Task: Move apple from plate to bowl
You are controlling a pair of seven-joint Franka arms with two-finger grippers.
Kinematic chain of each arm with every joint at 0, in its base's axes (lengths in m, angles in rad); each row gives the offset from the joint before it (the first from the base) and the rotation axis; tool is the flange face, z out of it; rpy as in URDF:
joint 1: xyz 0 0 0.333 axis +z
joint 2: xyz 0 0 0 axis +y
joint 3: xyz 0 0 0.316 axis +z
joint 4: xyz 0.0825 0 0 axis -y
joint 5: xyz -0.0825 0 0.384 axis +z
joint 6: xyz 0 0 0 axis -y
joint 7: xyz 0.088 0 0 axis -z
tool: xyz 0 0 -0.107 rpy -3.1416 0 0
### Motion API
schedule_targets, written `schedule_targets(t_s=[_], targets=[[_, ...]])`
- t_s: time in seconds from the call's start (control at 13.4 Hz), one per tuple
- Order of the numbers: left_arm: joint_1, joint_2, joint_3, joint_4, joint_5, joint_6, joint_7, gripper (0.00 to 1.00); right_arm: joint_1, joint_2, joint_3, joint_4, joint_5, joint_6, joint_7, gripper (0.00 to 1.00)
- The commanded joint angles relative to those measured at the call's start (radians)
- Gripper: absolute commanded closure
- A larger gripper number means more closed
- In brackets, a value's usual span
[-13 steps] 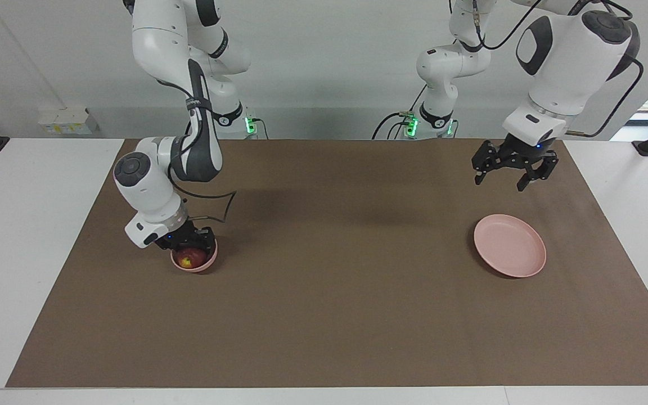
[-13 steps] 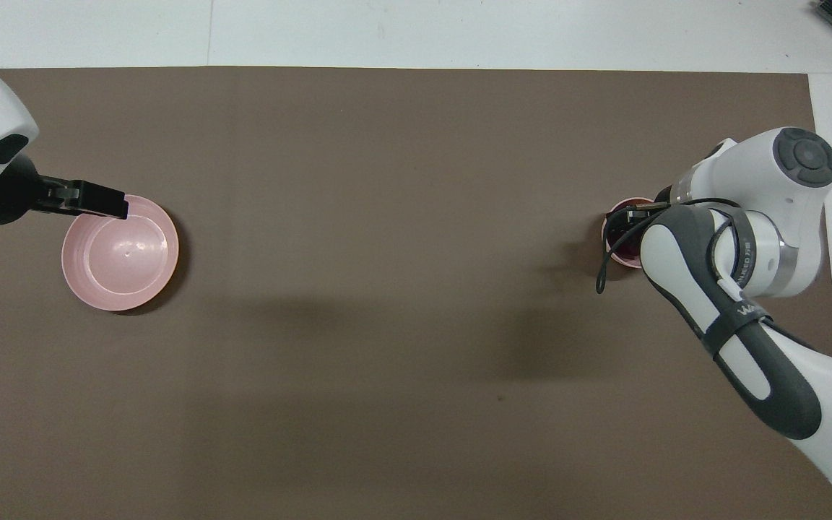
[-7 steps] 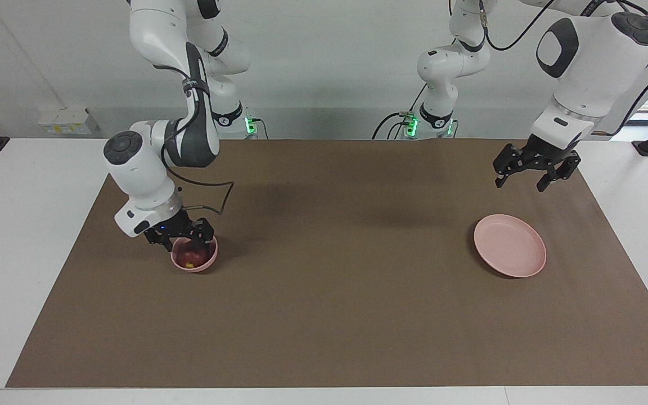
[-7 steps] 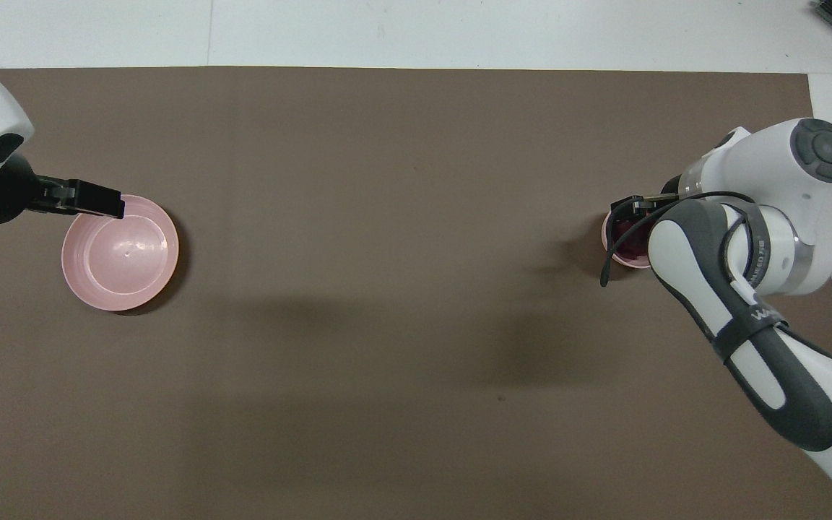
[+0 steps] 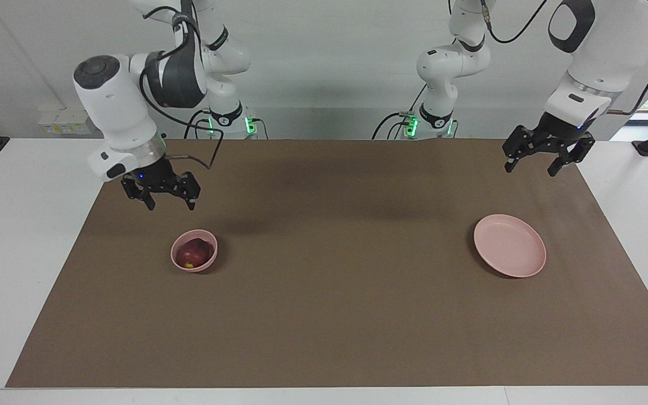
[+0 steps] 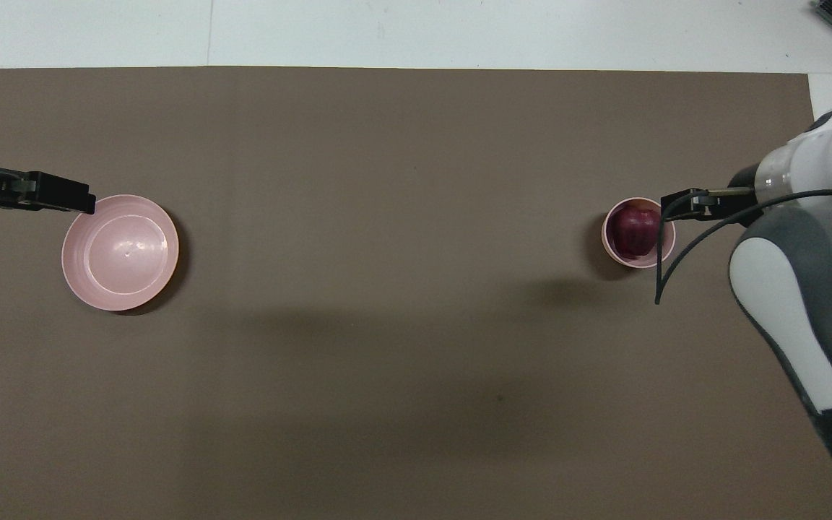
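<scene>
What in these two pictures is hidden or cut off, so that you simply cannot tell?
- Underside of the apple: the bowl wall hides it in both views.
- Right gripper: in the overhead view the hand partly hides its fingers.
- Left gripper: the overhead view's edge cuts it off beside the plate.
- Both arms' upper parts: cut off by the facing view's top edge.

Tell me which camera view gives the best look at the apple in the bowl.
The overhead view. It looks almost straight down into the bowl, so the apple shows nearly whole, clear of the right gripper. In the facing view the apple is also visible with its yellowish patch, but the bowl's rim hides its lower part.
</scene>
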Motion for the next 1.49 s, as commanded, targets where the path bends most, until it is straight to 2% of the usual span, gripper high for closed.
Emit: schedule_targets(t_s=[0.0,0.15,0.45,0.74,1.19,1.41], targets=[[-0.142,0.001,0.136,0.079,0.019,-0.096,0.0,0.0,-0.01,-0.054,-0.001,0.046,-0.026,-0.11,0.02,0.0],[-0.208,0.0,0.203,0.093,0.019,-0.139,-0.002,0.0,-0.012,-0.084,-0.004,0.088,-0.029,-0.201,0.022,0.0],[-0.197,-0.023,0.202,0.096,0.021,-0.188,0.0,0.0,-0.013,-0.141,-0.021,0.165,-0.025,-0.365,0.023,0.0],[-0.193,-0.057,0.202,0.089,0.012,-0.18,0.0,0.0,-0.01,-0.198,-0.027,0.106,-0.006,-0.393,0.058,0.0],[-0.189,-0.06,0.208,0.083,0.021,-0.168,-0.006,0.0,-0.003,-0.201,-0.026,0.102,-0.049,-0.401,0.008,0.0],[-0.189,-0.066,0.207,0.089,0.027,-0.229,0.0,0.0,-0.001,-0.204,-0.026,0.097,-0.072,-0.39,-0.024,0.0]])
